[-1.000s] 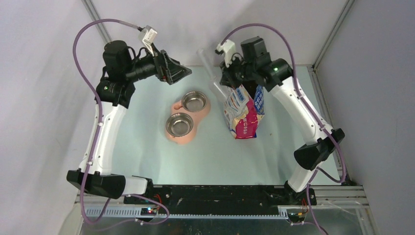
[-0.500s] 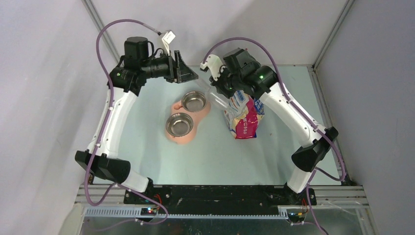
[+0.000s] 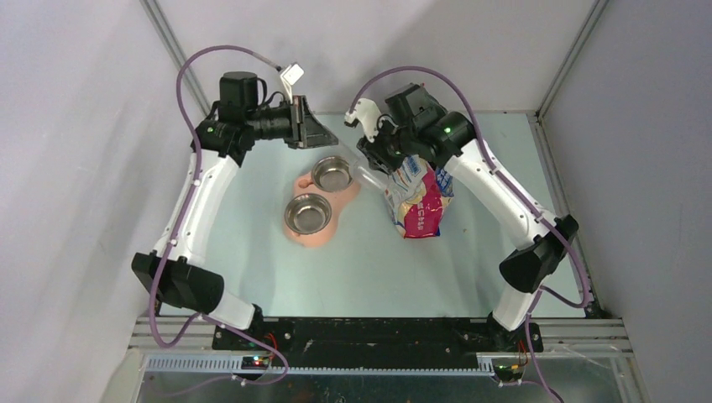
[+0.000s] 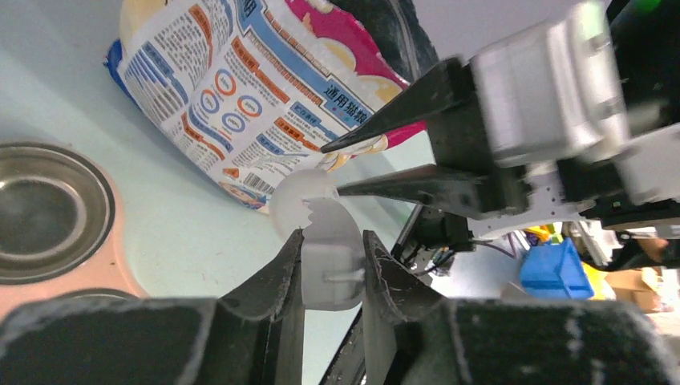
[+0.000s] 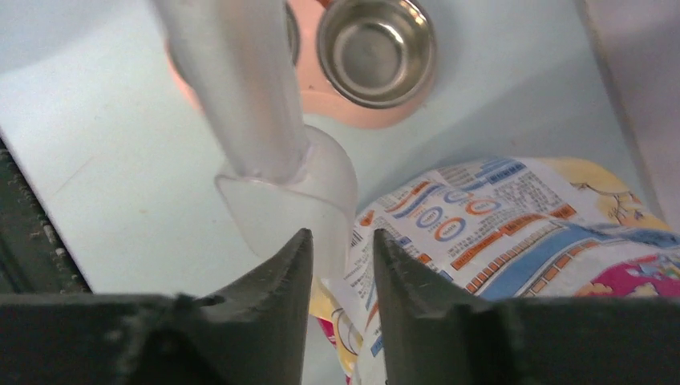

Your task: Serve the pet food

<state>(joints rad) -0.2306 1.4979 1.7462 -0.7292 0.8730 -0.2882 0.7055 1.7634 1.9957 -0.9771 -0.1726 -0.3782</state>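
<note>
No pet food shows in any view. A translucent plastic scoop (image 4: 314,196) hangs in the air between my two grippers, above the table next to the printed bag (image 3: 417,197). My left gripper (image 4: 333,234) is shut on the scoop's handle end, both fingers touching it. In the right wrist view the scoop (image 5: 298,188) lies just past my right gripper (image 5: 342,241), which is open, with its lower edge and the bag (image 5: 497,216) showing through the gap. In the top view my left gripper (image 3: 329,136) and my right gripper (image 3: 374,158) face each other above the far steel bowl (image 3: 333,174).
A second steel bowl (image 3: 307,213) shares the pink feeder base (image 3: 294,182) with the far one; both look empty. The bag stands upright to the right of the feeder. Grey walls and metal frame posts enclose the table at the back and sides.
My left arm has swung right to the scoop and its jaws have closed on the handle. My right gripper has tilted down toward the feeder and opened, letting the scoop go.
</note>
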